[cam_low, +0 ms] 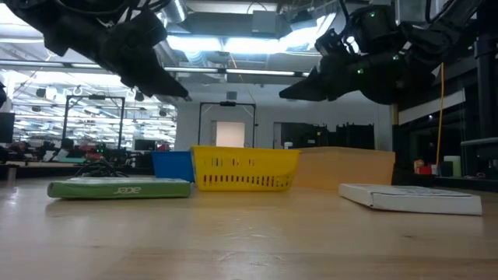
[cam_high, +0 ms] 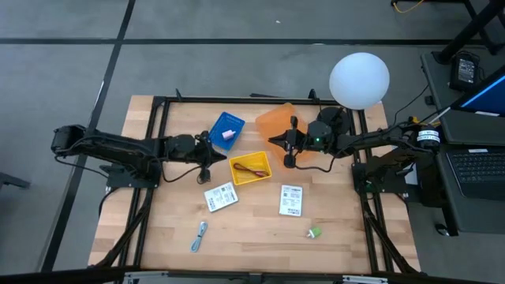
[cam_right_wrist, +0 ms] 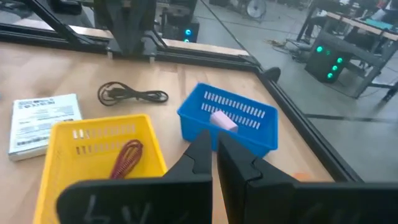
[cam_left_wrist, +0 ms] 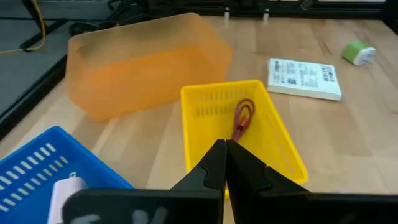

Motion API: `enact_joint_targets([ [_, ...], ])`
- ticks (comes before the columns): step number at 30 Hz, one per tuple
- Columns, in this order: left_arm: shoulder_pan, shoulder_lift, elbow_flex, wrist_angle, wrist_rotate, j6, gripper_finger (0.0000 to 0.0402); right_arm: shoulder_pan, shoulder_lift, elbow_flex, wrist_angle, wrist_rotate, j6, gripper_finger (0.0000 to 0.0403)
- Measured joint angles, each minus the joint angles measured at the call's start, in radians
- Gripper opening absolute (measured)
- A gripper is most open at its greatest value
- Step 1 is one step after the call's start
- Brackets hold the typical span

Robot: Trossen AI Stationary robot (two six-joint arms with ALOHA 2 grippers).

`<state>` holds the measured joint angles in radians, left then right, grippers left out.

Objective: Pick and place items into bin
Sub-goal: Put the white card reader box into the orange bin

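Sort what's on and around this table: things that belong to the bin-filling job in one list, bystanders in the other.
Job:
yellow bin holding dark-red cord
blue bin holding pink block
orange bin
two white packets
black cord
green piece
blue-silver piece

Lying about:
white ball
laptop

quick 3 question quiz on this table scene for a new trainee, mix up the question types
1. True or false: the dark-red cord lies in the yellow bin.
2. Which bin holds the pink block? A) orange B) blue C) yellow
3. Fill in: the left pincer is ____ and holds nothing.

Key
1. True.
2. B, the blue bin.
3. Shut. It hovers above the near end of the yellow bin.
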<state>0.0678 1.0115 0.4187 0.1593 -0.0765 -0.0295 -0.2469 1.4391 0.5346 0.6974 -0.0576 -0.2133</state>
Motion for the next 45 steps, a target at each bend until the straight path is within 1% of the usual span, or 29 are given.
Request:
enact_joint_targets([
  [6, -0.038, 0.0, 0.0, 0.001, 0.0, -0.011, 0.0001, 0.042, 0.0, 0.0, 0.033, 0.0, 0.003, 0.0007],
  [10, -0.057, 0.0, 0.0, 0.001, 0.001, -0.013, 0.0003, 0.078, 0.0, 0.0, 0.044, 0.001, 0.055, 0.0007],
  [13, -0.07, 0.0, 0.0, 0.0, 0.041, -0.015, 0.0001, 0.114, 0.0, 0.0, 0.031, 0.001, 0.08, 0.0007],
  [20, -0.149, 0.001, 0.0, 0.0, 0.041, -0.106, 0.0003, 0.205, 0.0, 0.0, 0.024, 0.006, 0.079, 0.0007],
  [24, -0.235, 0.001, 0.0, 0.001, -0.023, -0.174, 0.0003, 0.247, 0.0, 0.0, 0.024, 0.012, 0.081, 0.0007],
  [30, -0.392, 0.001, 0.0, 0.001, -0.201, -0.248, 0.0003, 0.308, 0.0, 0.0, 0.024, 0.015, 0.08, 0.0007],
  [35, -0.513, 0.009, 0.0, 0.002, -0.327, -0.358, 0.0003, 0.36, 0.01, 0.002, 0.027, 0.112, 0.109, 0.0007],
  [40, -0.599, 0.066, 0.0, -0.001, -0.406, -0.462, 0.0003, 0.405, 0.09, 0.06, 0.026, 0.135, 0.112, 0.0007],
  [45, -0.634, 0.125, 0.0, -0.005, -0.417, -0.563, 0.0002, 0.433, 0.224, 0.175, 0.013, 0.136, 0.099, 0.0007],
])
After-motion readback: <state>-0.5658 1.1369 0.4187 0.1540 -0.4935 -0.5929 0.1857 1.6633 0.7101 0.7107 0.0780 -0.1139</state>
